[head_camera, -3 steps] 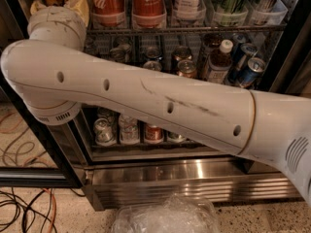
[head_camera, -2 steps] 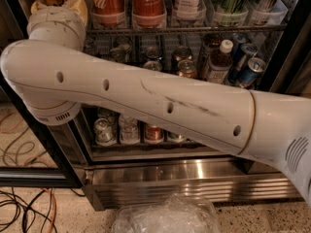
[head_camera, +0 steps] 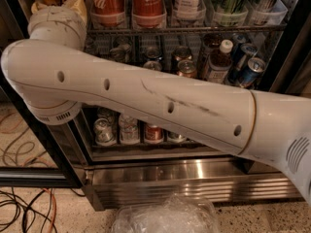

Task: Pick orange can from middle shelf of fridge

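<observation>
- The fridge [head_camera: 194, 176] looks open, so the robot can reach in.
- The big white arm [head_camera: 146, 101] lies across the front and bends up at the top left.
- The middle shelf [head_camera: 116, 50] sits just behind the arm, full of drinks.
- The orange can [head_camera: 186, 69] stands on that shelf, left of a bottle [head_camera: 217, 64], not picked yet.
- The gripper is only partly in sight at the top left, so I cannot tell if it holds anything.

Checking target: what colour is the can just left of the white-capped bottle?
The can is orange-gold; camera view. Gripper partly in view.
</observation>
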Tool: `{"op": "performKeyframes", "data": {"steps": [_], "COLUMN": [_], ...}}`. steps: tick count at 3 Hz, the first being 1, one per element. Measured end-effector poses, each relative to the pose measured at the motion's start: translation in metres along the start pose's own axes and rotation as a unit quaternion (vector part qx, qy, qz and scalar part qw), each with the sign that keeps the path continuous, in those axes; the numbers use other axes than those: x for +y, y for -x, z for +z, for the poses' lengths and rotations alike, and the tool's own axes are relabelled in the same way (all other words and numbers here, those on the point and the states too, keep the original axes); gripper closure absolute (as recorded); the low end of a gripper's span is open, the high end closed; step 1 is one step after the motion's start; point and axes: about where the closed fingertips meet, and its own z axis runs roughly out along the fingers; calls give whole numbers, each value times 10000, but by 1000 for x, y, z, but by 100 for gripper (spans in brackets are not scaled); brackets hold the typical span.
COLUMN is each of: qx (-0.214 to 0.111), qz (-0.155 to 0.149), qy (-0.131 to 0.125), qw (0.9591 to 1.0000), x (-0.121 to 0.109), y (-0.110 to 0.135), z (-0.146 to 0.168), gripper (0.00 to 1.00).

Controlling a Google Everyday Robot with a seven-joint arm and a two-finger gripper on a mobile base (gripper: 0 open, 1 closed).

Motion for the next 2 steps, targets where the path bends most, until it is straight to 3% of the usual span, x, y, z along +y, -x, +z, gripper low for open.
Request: {"op": "performKeyframes", "data": {"steps": [2], "qx": [-110], "qz": [37], "qy": [53], "qw": [9999], "x": [4], "y": [18], "z": [-9], "gripper": [100]}}
